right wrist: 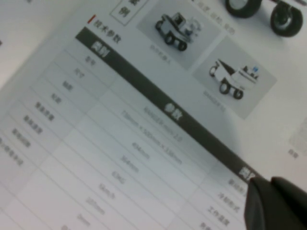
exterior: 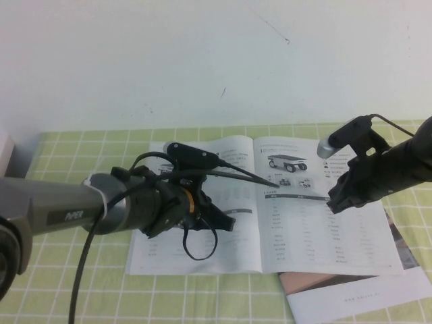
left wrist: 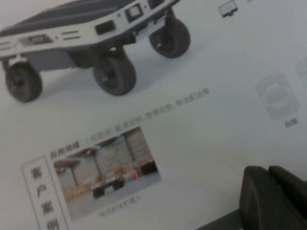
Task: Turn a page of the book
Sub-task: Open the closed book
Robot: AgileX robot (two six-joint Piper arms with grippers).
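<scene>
The left hand (exterior: 219, 217) hovers over the left half of the open book (exterior: 270, 216), left of frame centre; it is closed. The book lies flat on the green checked table (exterior: 61, 155), mid-frame. At right, the right hand (exterior: 335, 200) hangs closed over the right-hand page (exterior: 324, 229), holding nothing.

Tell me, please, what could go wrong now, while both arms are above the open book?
1. The right pincer, shut, hangs over the right-hand page of the book; shut tips may slide on the flat sheet instead of lifting it.
2. The left pincer is over the left-hand page; a turned sheet could hit that arm.
3. Pushing may shift the book over the booklet beneath.
</scene>
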